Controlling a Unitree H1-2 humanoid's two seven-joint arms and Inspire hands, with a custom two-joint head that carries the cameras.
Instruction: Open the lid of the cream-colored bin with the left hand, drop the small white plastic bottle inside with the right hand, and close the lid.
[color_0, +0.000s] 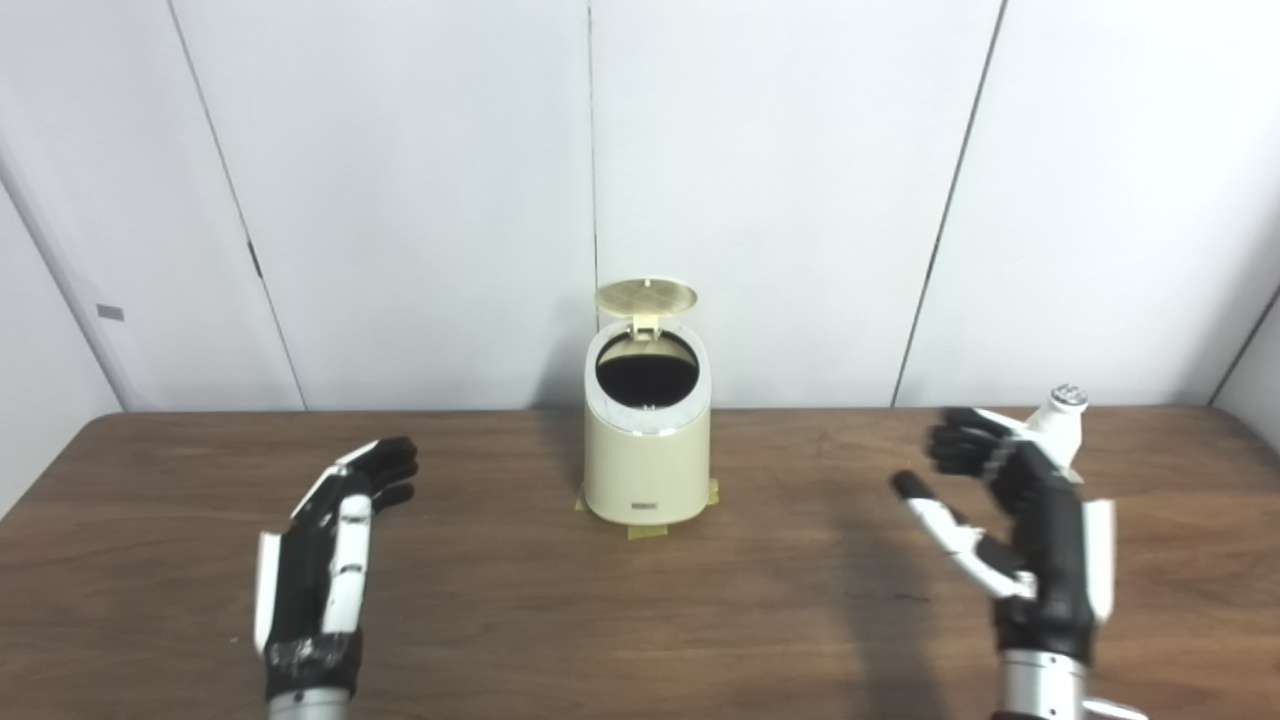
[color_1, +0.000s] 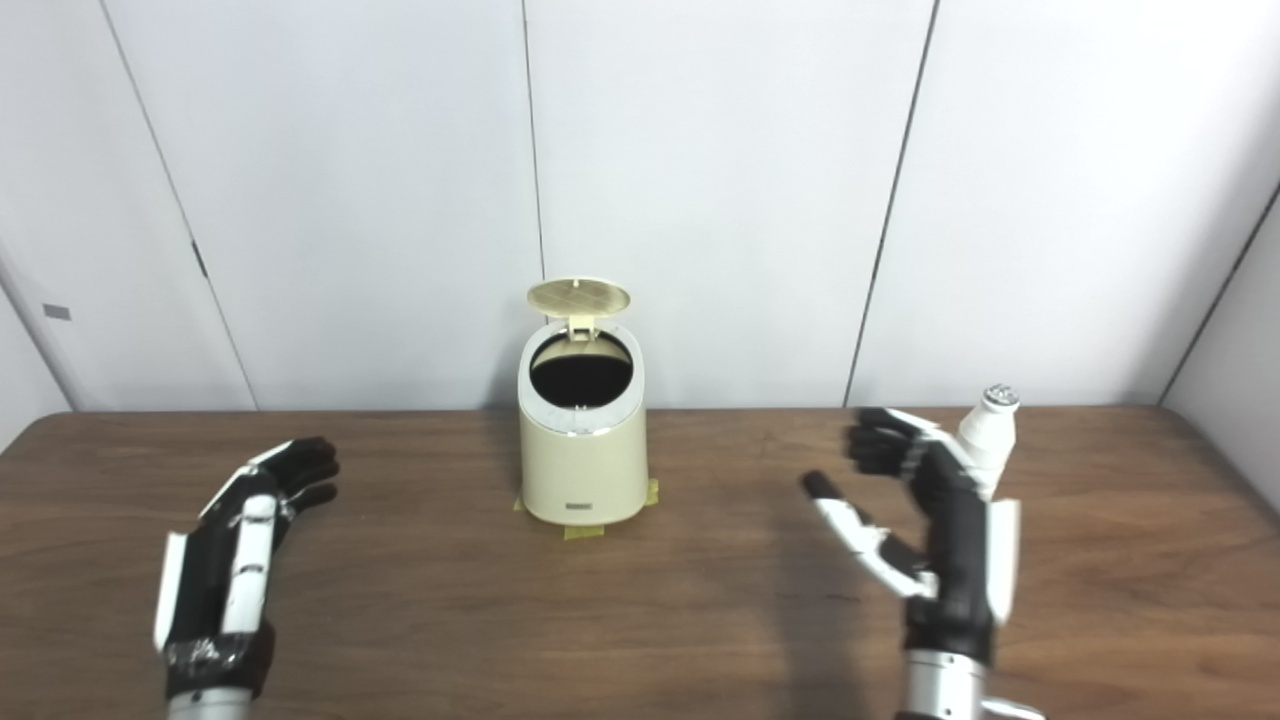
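The cream-colored bin (color_0: 647, 460) stands at the middle back of the wooden table (color_0: 640, 620). Its round lid (color_0: 646, 296) is flipped up at the rear hinge, so the dark opening shows. The small white plastic bottle (color_0: 1062, 418) stands upright at the far right, partly hidden behind my right hand. My right hand (color_0: 1030, 530) is open, fingers apart and thumb out, just in front and left of the bottle, holding nothing. My left hand (color_0: 335, 540) is open and empty over the table, to the left of the bin and nearer to me.
Strips of yellow tape (color_0: 648, 532) mark the bin's base on the table. A white panelled wall (color_0: 780, 200) rises right behind the table's far edge. The table edges curve in at the far left and far right corners.
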